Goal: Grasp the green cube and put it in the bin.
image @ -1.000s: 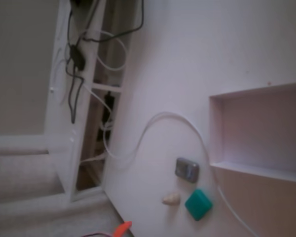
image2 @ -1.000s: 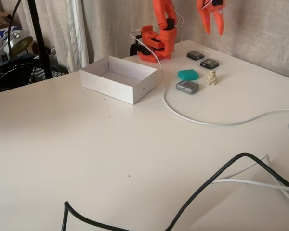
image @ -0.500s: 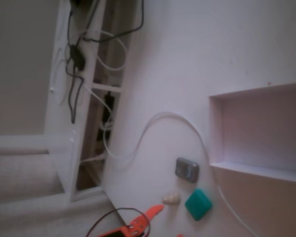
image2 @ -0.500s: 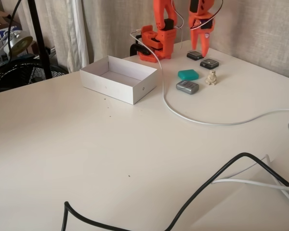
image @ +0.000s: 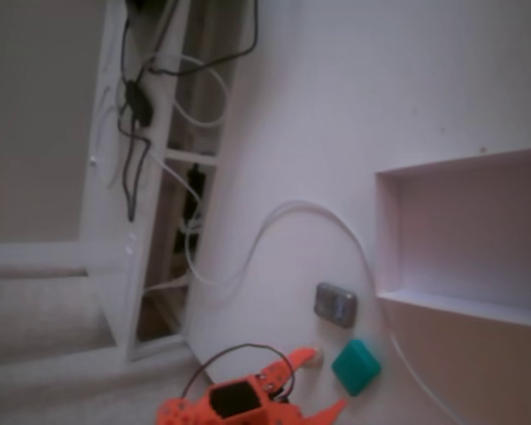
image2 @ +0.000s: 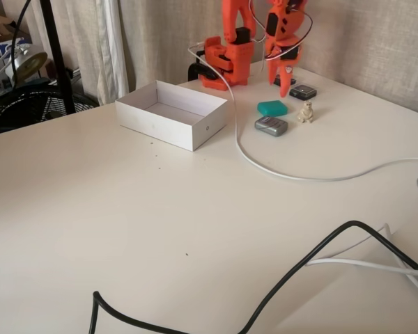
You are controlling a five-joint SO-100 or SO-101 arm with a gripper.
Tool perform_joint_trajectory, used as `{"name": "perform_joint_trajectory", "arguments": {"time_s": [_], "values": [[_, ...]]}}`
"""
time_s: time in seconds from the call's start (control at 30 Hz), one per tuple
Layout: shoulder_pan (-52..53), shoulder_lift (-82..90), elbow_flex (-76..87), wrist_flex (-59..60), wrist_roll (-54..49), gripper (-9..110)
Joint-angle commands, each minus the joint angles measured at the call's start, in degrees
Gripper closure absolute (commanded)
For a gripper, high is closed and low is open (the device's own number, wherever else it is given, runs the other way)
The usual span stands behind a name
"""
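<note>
Black cable (image2: 292,275): nearest in a fixed view, across counter (image2: 125,229), well clear of cube; no risk.
White cable (image2: 265,163): curves btwn bin and cube, passes just beside cube on bin side; carry path w/ low lift could snag it.
Bin (image2: 173,113): open white box, well apart from cube, cable btwn; looks empty, near inside wall hidden.
Grey object (image2: 271,125): just beside cube, nearer camera; wide fingers could knock it or grab it instead.
Cream lump (image2: 306,112): near cube, opp. side from bin; in the tilted fixed view mostly hidden behind a finger (image: 294,365).
Green cube (image2: 272,108): flat on counter, not held; also seen (image: 356,367) below grey object.
Pincer (image2: 285,82): apart, empty, above and just behind cube, tips pointing down; not centred over cube yet, so closing now prob. clips an edge and skids it.
Dark items behind cube (image2: 303,91): one part-blocked by pincer; type unclear.
Blur: tilted view soft, pincer cut off at bottom edge, tip-to-cube gap hard to judge.
</note>
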Motion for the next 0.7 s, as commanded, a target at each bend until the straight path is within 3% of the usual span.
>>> {"name": "perform_joint_trajectory", "arguments": {"time_s": [0.0, 0.27, 0.67], "values": [[0.88, -0.44, 0.88, -2.46, -2.55, 75], [0.7, -1.14, 5.62, -8.44, -9.84, 75], [0.09, -1.41, 7.47, -10.81, -10.72, 75]]}}
